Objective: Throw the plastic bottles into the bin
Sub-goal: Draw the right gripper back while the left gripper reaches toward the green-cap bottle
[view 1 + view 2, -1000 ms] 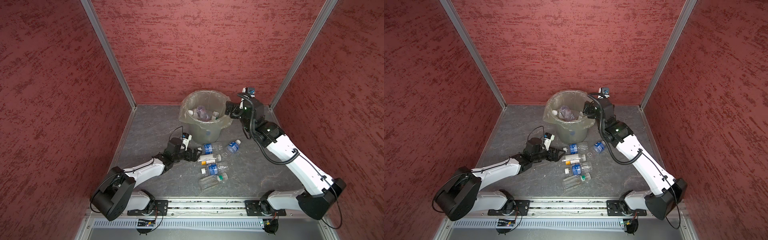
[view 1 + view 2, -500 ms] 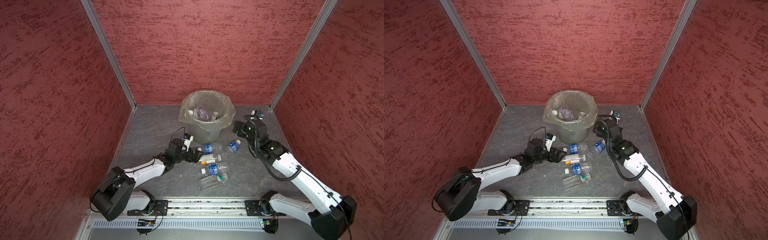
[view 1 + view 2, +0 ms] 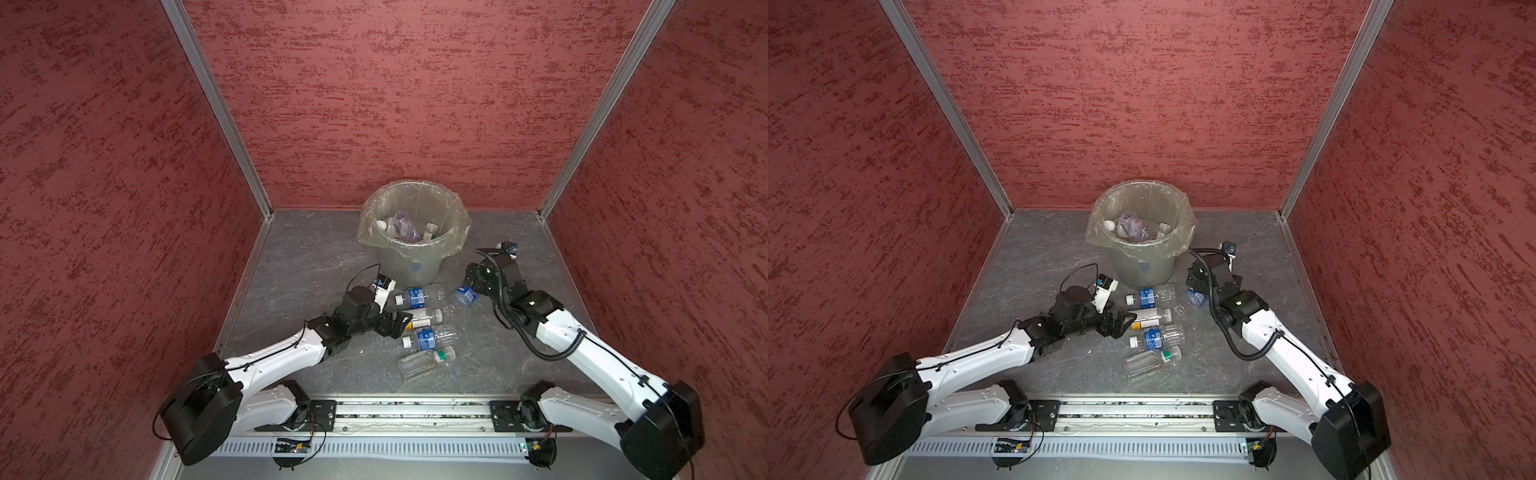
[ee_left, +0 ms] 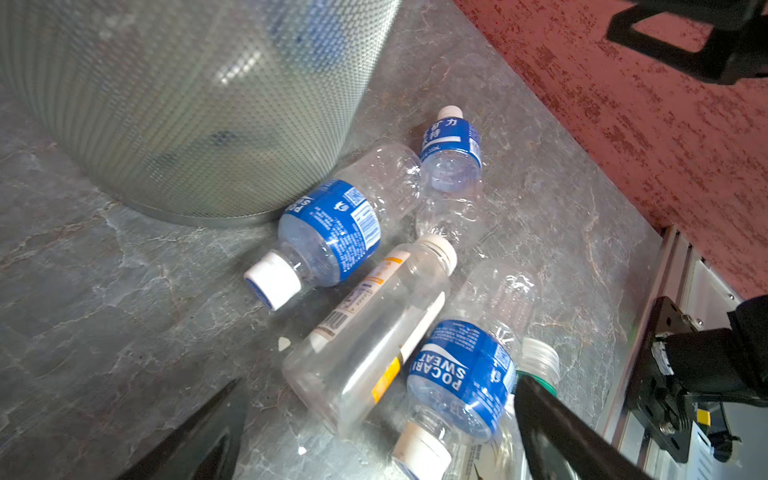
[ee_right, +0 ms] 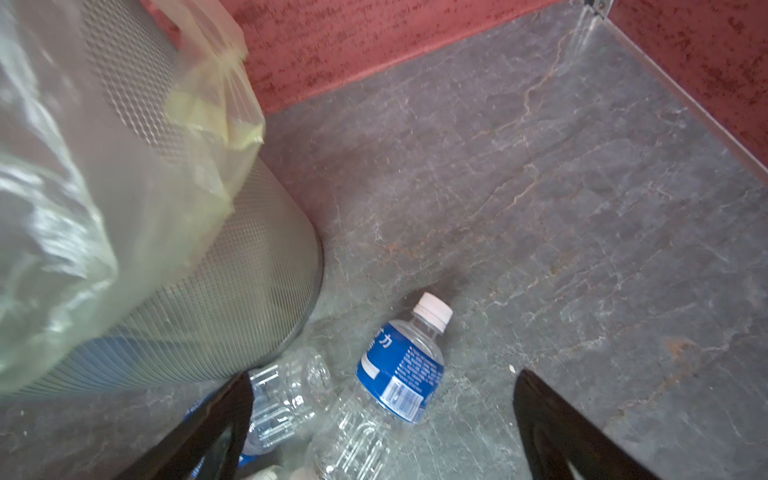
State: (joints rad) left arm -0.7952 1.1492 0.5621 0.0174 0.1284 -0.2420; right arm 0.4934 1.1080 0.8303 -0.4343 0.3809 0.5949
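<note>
left jaws and right jaws wide open, empty. bottles (image 3: 417, 296) lie bunched by the bin (image 3: 399, 262), so 1 grab could scatter neighbours

The bin (image 4: 187, 104) wall is seen as a fine, mesh-like dotted texture with a dull sheen, and it is lined with a thin, translucent, crinkled plastic bag (image 5: 50, 208) that looks glossy. The bottles (image 4: 332, 232) are made of clear, shiny plastic, dented and creased in places, and are wrapped in smooth glossy labels (image 4: 461, 365). The floor (image 5: 540, 187) is finished like matt grey veined stone, the walls (image 3: 415, 104) are covered in a rough, matt red texture, and the corner profiles (image 3: 218, 108) are of brushed metal.
</note>
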